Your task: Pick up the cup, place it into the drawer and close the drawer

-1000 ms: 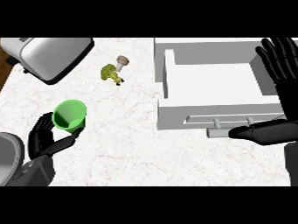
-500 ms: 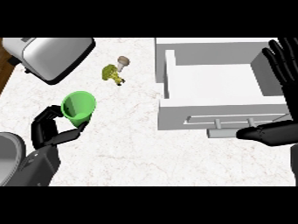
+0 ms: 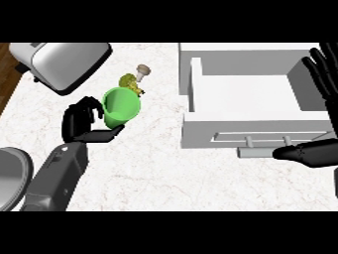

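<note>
One cup (image 3: 121, 105) within left fingers (image 3: 80, 116)

The cup (image 3: 120, 106) is bright green all over, a shade darker inside its mouth. Both hands, the left hand (image 3: 84, 123) and the right hand (image 3: 332, 99), are black, on grey forearms. The open drawer (image 3: 252, 106) at the right is plain white with pale grey handles. The counter (image 3: 164, 168) is white marble with faint reddish veining; dark brown wood shows at the far left. The toaster (image 3: 60, 63) is silver-grey. Beyond the cup a small object (image 3: 135, 79) looks yellow-green and another beige, perhaps a mushroom.
</note>
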### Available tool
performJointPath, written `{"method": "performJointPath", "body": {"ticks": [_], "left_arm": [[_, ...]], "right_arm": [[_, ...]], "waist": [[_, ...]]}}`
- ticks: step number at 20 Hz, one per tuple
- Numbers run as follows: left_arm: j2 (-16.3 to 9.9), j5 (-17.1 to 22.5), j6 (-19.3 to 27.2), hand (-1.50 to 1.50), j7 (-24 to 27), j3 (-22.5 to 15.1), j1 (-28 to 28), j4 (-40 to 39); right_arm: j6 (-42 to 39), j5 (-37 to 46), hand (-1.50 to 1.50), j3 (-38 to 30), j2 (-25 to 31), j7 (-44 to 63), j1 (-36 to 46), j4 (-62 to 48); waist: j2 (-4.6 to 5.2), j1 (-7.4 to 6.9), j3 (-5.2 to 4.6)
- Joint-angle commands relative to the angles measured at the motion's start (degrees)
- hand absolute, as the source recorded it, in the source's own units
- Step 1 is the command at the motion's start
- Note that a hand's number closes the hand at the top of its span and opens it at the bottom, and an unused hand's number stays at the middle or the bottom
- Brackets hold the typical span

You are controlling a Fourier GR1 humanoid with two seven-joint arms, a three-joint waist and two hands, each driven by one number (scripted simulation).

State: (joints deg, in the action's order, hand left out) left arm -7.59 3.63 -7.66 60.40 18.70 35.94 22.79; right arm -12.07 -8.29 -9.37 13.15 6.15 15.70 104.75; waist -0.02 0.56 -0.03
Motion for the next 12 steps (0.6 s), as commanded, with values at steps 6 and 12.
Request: {"method": "performJointPath", "body": {"ticks": [6,12], "left_arm": [[4.1,-0.3,-0.7,1.50,-13.8,-6.2,8.6,15.5],[7.5,1.6,7.1,1.50,-30.9,-10.5,16.1,25.3]], "right_arm": [[1.9,1.7,-1.50,0.2,-0.6,1.3,-0.5,1.3],[3.4,3.7,-1.50,2.2,-2.0,2.1,0.6,1.5]], "waist": [[-0.50,-1.13,0.08],[-0.51,-1.06,0.06]]}}
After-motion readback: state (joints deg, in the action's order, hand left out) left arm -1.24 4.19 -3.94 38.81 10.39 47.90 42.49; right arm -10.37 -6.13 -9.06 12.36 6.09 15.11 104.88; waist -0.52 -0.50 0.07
